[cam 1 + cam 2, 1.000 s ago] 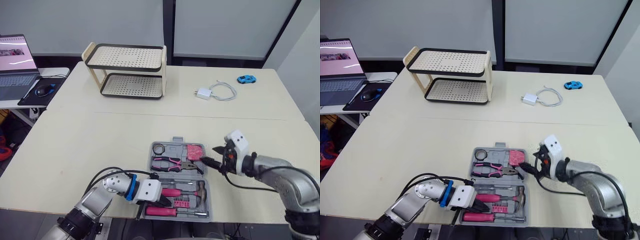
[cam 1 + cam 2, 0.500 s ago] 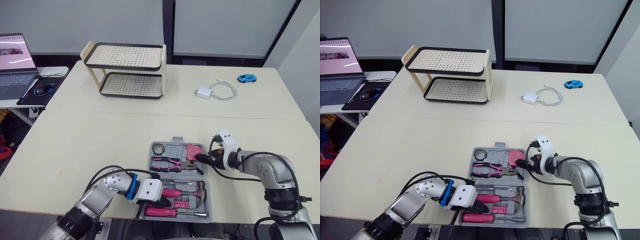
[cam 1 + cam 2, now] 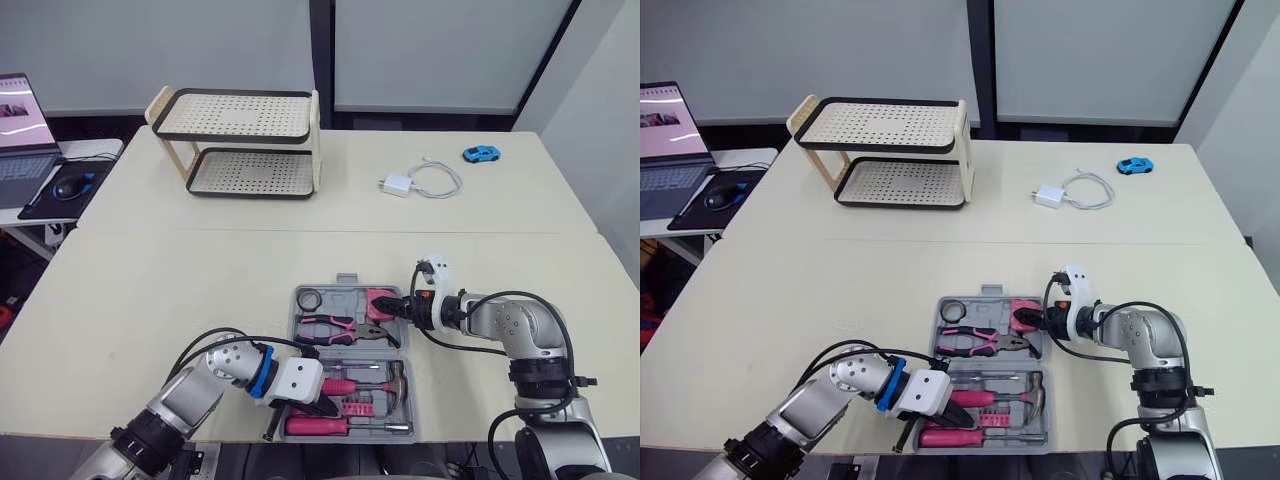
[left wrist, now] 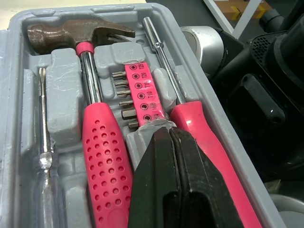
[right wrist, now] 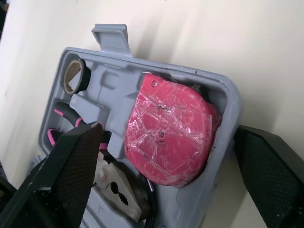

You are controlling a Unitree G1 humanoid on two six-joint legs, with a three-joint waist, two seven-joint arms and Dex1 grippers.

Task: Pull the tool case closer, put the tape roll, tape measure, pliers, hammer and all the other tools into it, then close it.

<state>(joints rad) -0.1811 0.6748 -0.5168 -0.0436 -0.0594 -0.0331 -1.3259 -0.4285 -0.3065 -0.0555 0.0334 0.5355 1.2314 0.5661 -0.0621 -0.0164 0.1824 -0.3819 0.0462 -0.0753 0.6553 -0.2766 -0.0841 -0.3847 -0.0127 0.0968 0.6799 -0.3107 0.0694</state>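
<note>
Your right gripper (image 3: 398, 310) is straddling, jaws wide, a corner of the open grey plastic tool case (image 3: 296, 312) lying just before you, probably seating its round pink tape measure (image 5: 168, 128). Your left gripper (image 4: 166, 135), jaws pinched together, is resting beside the packed pink-handled hammer (image 4: 102, 156).

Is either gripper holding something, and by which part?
Nothing is held: right gripper open astride the tape measure, left gripper shut empty over the tool case.

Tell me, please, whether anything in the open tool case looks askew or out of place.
The tape measure seems tilted in its corner recess of the tool case, not quite flush, with the open right gripper straddling that corner. The other tools look seated.
</note>
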